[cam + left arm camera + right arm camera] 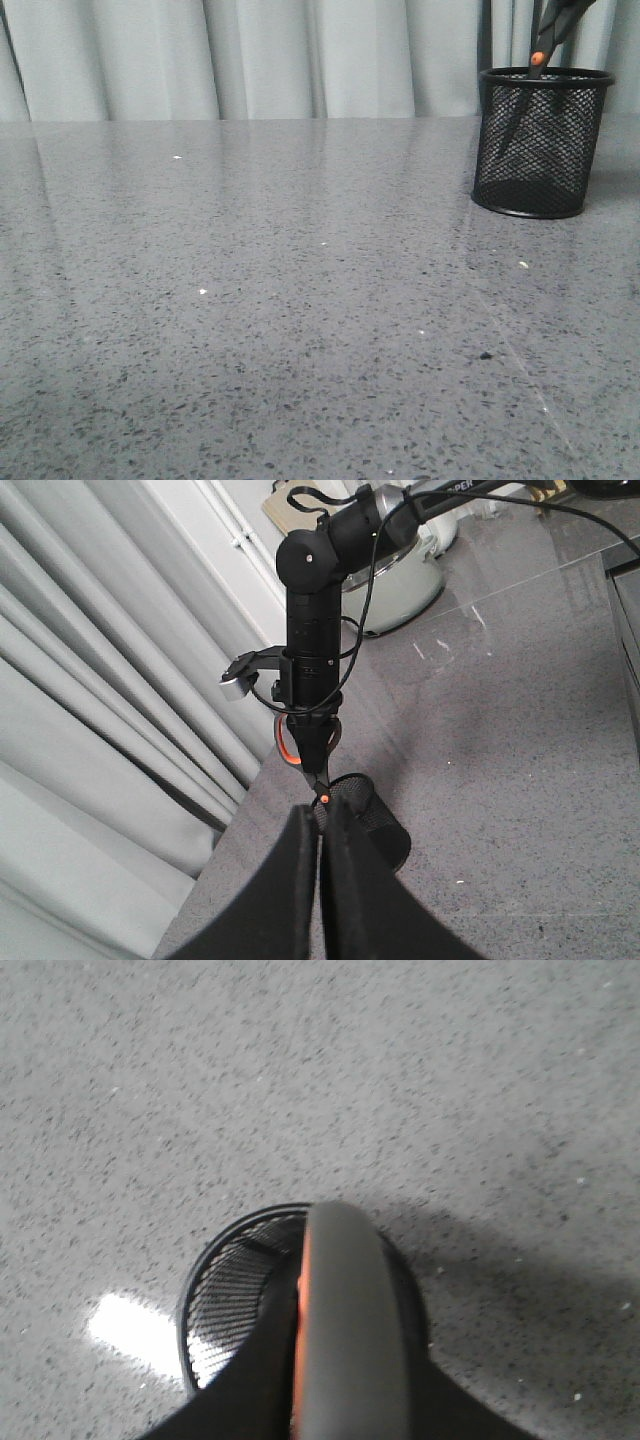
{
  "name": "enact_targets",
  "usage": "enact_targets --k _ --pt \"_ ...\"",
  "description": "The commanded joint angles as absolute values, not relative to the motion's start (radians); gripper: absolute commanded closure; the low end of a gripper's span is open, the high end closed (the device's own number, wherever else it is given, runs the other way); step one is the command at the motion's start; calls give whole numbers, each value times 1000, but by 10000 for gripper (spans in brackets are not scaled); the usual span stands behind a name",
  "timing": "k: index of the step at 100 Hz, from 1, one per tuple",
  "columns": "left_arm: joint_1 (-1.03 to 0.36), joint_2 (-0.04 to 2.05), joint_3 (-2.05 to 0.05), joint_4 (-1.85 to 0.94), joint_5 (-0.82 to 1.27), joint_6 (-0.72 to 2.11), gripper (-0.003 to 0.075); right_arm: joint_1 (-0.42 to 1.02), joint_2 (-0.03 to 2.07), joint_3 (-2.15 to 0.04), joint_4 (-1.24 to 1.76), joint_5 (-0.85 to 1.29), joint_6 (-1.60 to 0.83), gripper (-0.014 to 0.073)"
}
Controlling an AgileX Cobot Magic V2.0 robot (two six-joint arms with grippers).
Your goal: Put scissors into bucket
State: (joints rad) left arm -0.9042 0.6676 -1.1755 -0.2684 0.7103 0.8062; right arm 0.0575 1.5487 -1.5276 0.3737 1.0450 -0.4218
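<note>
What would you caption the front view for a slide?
Scissors stand blades-down inside the black mesh bucket at the grey table's far right.

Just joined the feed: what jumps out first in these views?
The black mesh bucket at the table's far right, with the scissors standing blades-down inside it, pivot just above the rim. In the left wrist view, the right gripper hangs above the bucket, holding the scissors' handles. The left gripper is shut on nothing.

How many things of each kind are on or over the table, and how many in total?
Scissors: 1, blades down inside the bucket
Bucket: 1, black mesh, standing on the table
Total: 2
</note>
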Motion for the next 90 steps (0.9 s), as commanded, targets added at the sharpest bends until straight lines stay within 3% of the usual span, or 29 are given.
enact_targets --k 1,15,45,54,63,75,90 --pt "-911 670 -1198 -296 643 795 740 67 1511 -1561 401 1024 -425 418" --pt "-911 670 -1198 -301 644 795 740 69 1511 -1561 401 1017 -425 270" --pt "-911 670 -1198 -303 641 787 740 67 1494 -1661 387 1001 -425 260" --pt "-911 670 -1198 -271 608 672 740 67 1472 -1714 387 1003 -425 268" --pt "-911 670 -1198 -133 571 469 740 67 1436 -1742 387 1003 -425 370" --pt "-911 670 -1191 132 571 228 740 67 1365 -1735 387 1017 -425 667" --pt "-911 615 -1102 445 541 -50 740 70 1220 -1642 398 1006 -425 638"
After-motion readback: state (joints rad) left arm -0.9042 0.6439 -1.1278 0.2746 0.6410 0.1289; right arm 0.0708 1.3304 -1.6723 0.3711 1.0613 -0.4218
